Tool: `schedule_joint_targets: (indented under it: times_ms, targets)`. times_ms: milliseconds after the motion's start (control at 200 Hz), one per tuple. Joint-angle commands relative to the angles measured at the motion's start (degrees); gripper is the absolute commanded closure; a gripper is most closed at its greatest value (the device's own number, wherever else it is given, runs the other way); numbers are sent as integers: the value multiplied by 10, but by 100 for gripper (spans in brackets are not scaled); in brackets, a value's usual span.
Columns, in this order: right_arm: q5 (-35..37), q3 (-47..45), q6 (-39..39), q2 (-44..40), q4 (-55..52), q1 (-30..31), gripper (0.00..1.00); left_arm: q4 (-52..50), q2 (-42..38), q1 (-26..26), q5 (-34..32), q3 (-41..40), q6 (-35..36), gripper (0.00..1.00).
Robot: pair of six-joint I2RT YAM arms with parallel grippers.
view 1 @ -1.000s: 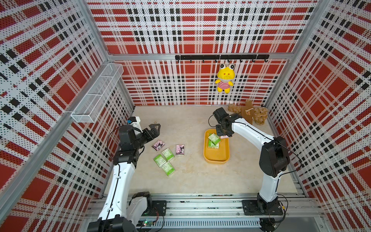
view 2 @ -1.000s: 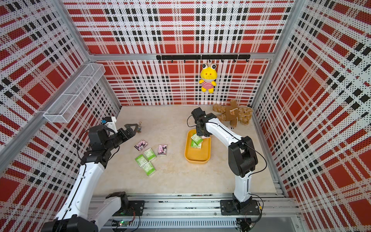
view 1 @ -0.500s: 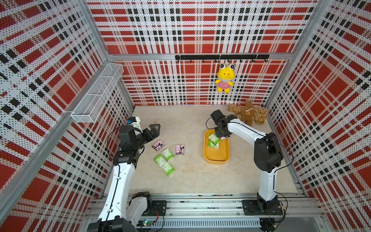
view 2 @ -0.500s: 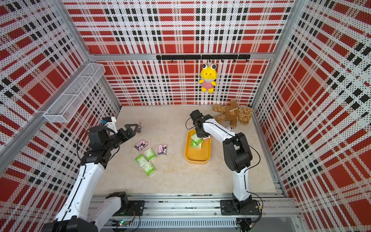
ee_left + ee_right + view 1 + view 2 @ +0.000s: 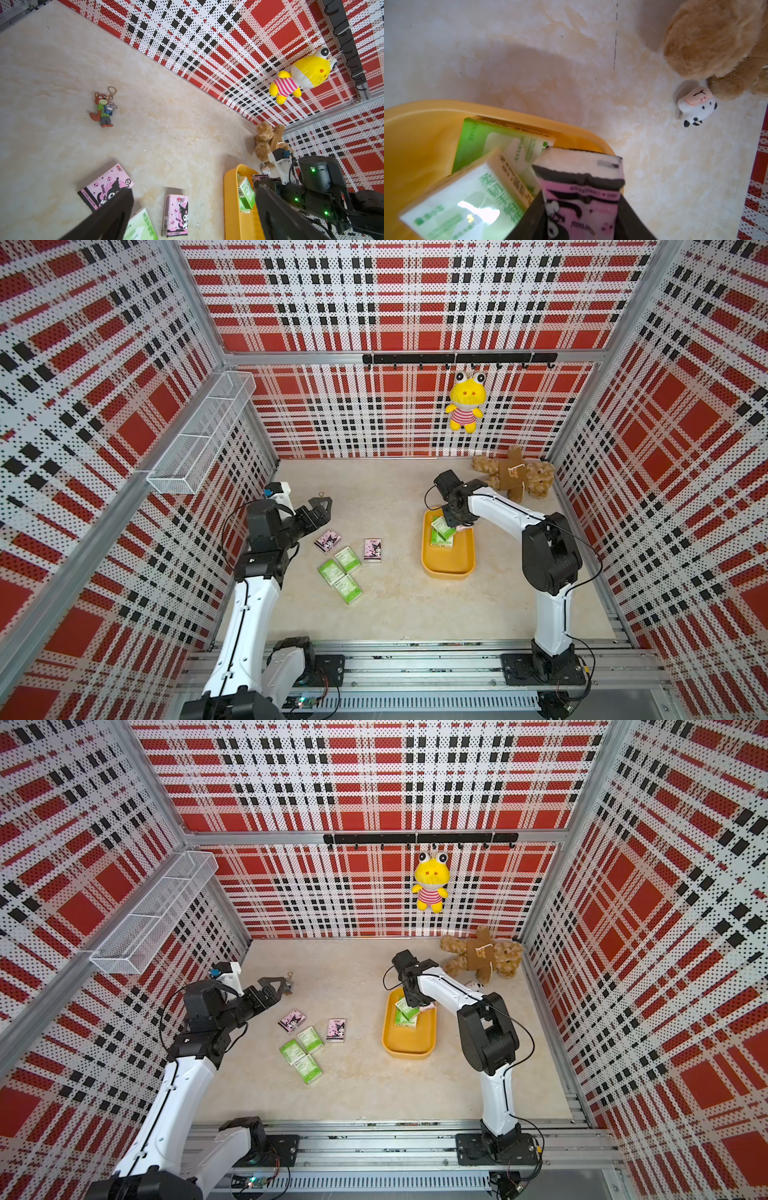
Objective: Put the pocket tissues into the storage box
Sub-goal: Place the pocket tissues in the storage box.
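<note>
My right gripper [image 5: 579, 207] is shut on a pink pocket tissue pack [image 5: 581, 180] and holds it over the far end of the yellow storage box [image 5: 449, 564]. Two green packs [image 5: 442, 529] lie stacked in that end of the box. On the table to the box's left lie two pink packs [image 5: 327, 540] [image 5: 372, 550] and three green ones [image 5: 347, 559]. My left gripper [image 5: 318, 510] hangs open above the table just behind the left pink pack [image 5: 104, 187], with nothing between its fingers [image 5: 116, 209].
A fox keychain charm [image 5: 104, 109] lies on the table beyond the left gripper. A brown teddy bear [image 5: 515, 477] and a small cow figure [image 5: 696, 106] sit behind the box. A yellow plush [image 5: 466, 402] hangs on the back wall; a wire basket [image 5: 199, 435] is on the left wall.
The right arm's elbow has swung left while its gripper stays over the box's far end with the pink pack. The left arm has not moved.
</note>
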Motion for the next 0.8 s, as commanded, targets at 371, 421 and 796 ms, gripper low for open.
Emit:
schedule_joint_targets:
  times_ms: [371,421,796]
  targets:
    - [-10,-4,41,28,-4,18,53,-13,11,-2,-5,10,27,1]
    - [-3,1,44,27,-10,18,53,-13,12,-2,-5,11,27,1]
    - [55,26,60,22,-68,29,53,-13,13,-2,-2,12,34,1]
